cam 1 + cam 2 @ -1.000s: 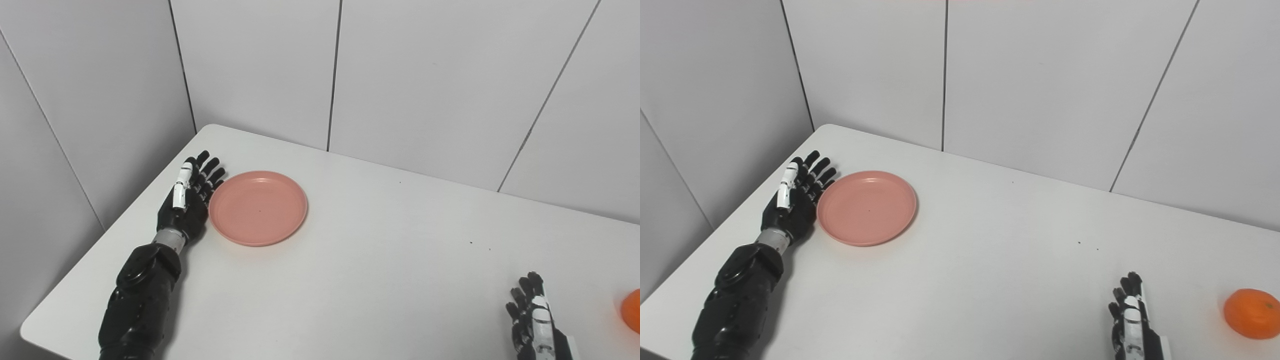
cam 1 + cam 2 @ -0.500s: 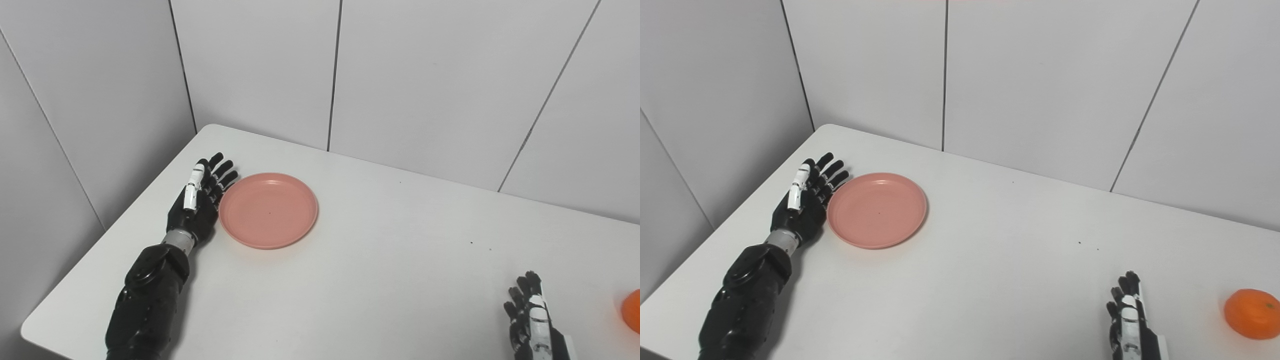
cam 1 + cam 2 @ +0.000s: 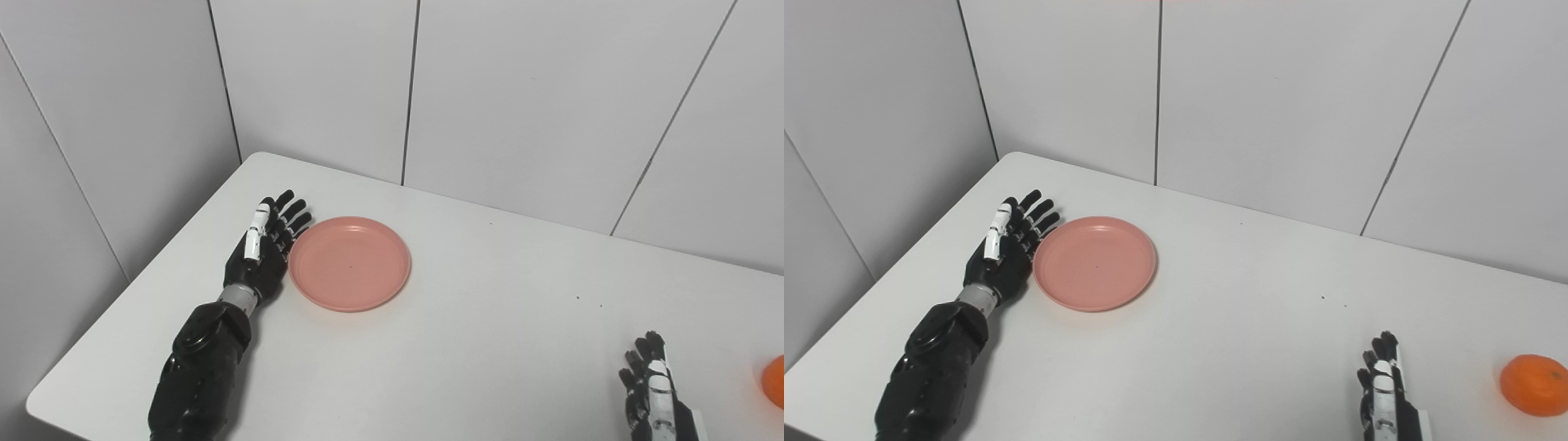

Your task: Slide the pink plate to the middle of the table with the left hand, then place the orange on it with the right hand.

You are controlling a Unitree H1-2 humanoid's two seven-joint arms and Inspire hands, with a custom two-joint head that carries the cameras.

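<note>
While the left robot hand (image 3: 262, 251) pushes, flat and open, against the pink plate (image 3: 350, 263):
Keep the palm low on the rim; right robot hand (image 3: 1383, 392) waits open, empty, beside the orange (image 3: 1534, 385).

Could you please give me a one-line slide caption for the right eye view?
Open left hand pressed flat against the pink plate rim; right hand waits near the orange.

There is one plate (image 3: 1094, 263), one orange (image 3: 1534, 385), one table (image 3: 1225, 343) and two hands: left (image 3: 1006, 254), right (image 3: 1384, 392).
</note>
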